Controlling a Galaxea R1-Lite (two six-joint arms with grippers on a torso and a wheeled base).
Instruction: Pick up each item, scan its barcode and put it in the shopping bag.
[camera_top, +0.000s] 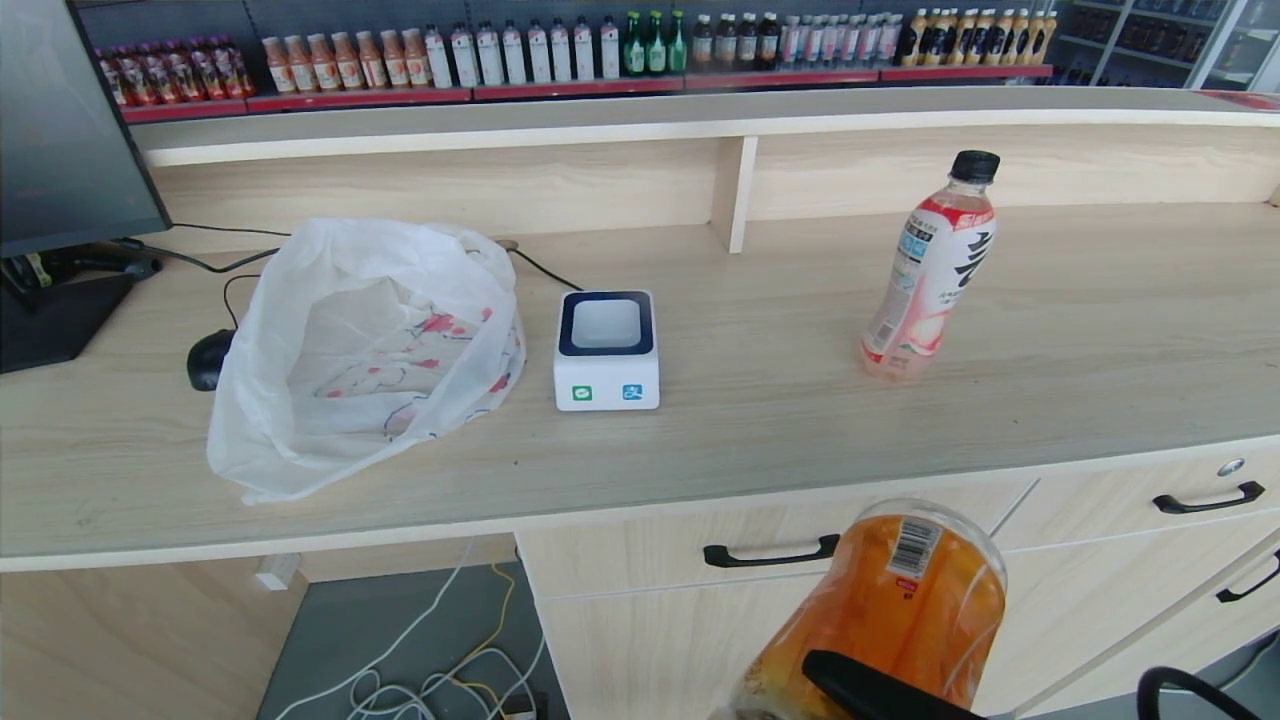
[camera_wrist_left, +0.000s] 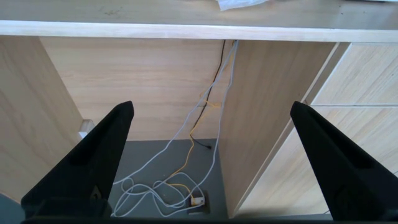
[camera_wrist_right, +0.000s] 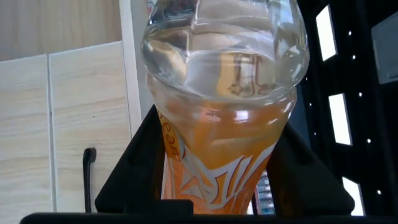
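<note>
Your left pincer (camera_wrist_left: 208, 162) hangs low before the bench (camera_top: 760, 400) front, its black fingers wide apart on nothing. On the bench, the shopping bag (camera_top: 370, 350), thin crinkled white plastic showing red print, stands open-mouthed just beside the scanner (camera_top: 606, 350), a white box with a dark-framed window and green and blue icons. Your right pincer (camera_wrist_right: 221, 168) is clamped on the orange drink bottle (camera_top: 890, 610), clear plastic, held before the drawers (camera_top: 770, 552), barcode uppermost. The pink-labelled bottle (camera_top: 930, 270), black-capped with large dark characters, stands upright on the bench, well right of the scanner.
</note>
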